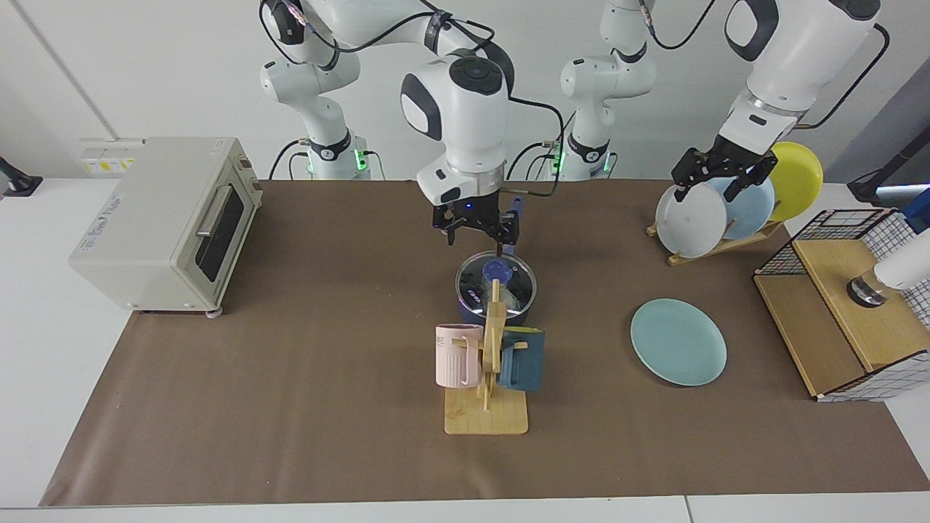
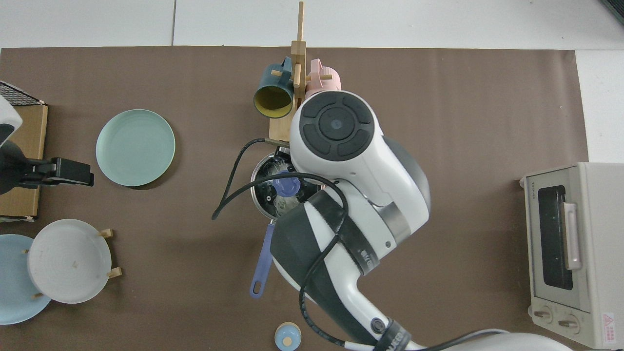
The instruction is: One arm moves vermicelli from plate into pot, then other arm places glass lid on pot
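Glass lid [image 1: 496, 280], rigid, breakable and slick, sits on the pot [image 1: 472, 309] at mid-table, best held by its blue knob [image 2: 286, 185], while right gripper [image 1: 476, 231] hovers above, fingers apart and empty, and left gripper [image 1: 718, 181] waits, fingers apart, at the far plate rack [image 1: 716, 245].

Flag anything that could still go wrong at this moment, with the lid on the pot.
The right tool hangs open just above the glass lid; swinging low, it could clip the knob. The mug rack stands close beside the pot, so a nudge could topple it. The left tool waits near the racked plates.
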Tool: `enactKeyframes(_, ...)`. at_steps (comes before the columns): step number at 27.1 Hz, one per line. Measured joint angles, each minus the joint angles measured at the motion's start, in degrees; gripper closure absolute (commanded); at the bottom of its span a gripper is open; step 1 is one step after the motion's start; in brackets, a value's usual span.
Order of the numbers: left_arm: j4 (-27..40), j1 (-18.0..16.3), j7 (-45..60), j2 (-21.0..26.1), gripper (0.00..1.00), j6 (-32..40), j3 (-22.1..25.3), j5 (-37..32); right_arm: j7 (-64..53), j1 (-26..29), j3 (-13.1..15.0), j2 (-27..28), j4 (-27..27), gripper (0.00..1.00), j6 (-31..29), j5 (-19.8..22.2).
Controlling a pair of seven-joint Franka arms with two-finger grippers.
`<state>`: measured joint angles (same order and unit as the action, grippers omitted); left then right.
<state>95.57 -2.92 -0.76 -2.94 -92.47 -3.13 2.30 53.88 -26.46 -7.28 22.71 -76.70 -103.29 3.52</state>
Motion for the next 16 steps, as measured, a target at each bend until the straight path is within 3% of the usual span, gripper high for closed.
enactKeyframes(16, 0.00, 0.00, 0.00, 0.00, 0.00, 0.00, -0.01, -0.01, -30.17, 16.05, 0.39, -6.64, -1.64, 0.00, 4.62, 0.20)
